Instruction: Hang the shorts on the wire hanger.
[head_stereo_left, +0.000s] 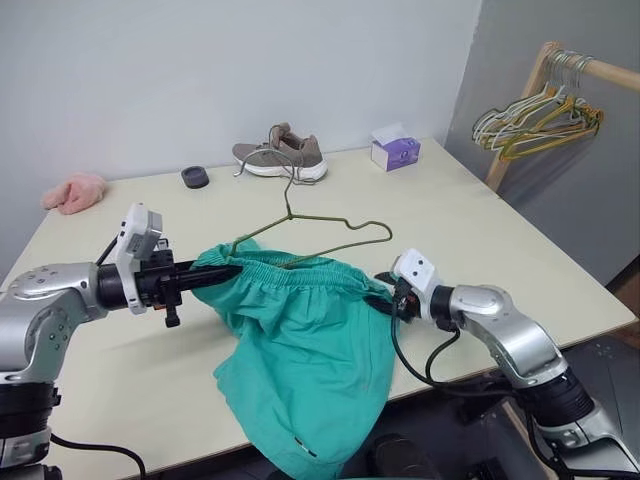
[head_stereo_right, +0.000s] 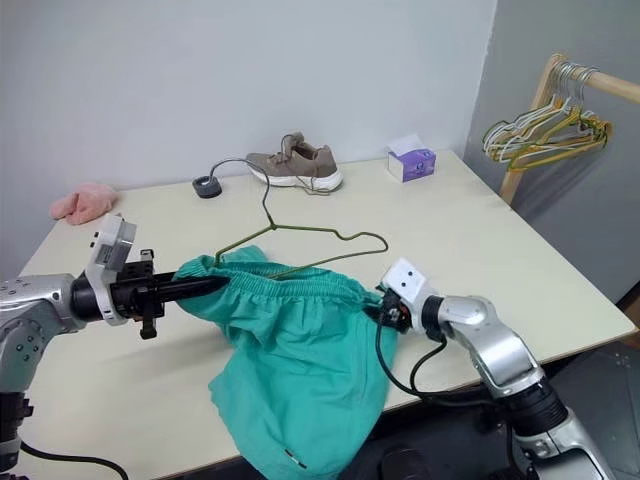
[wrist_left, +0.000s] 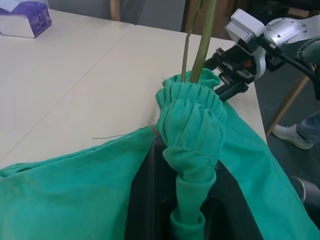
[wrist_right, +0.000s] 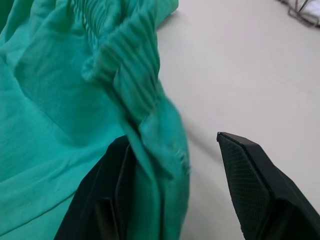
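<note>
Left gripper (head_stereo_left: 232, 270): clamped on shorts (head_stereo_left: 300, 360) waistband, wire hanger (head_stereo_left: 330, 235) threaded through.
Right gripper (wrist_right: 175, 165): fingers parted, waistband's other end between them.

arms: silver shells | wrists: white camera blocks | cables: black | fingers (wrist_right: 260, 185): black

Left gripper (head_stereo_left: 232, 271) pinches the shorts (head_stereo_left: 300, 350) waistband with the wire hanger (head_stereo_left: 312, 232). Right gripper (head_stereo_left: 385, 296) at opposite waistband end. Shorts drape over table (head_stereo_left: 500, 240) edge.
</note>
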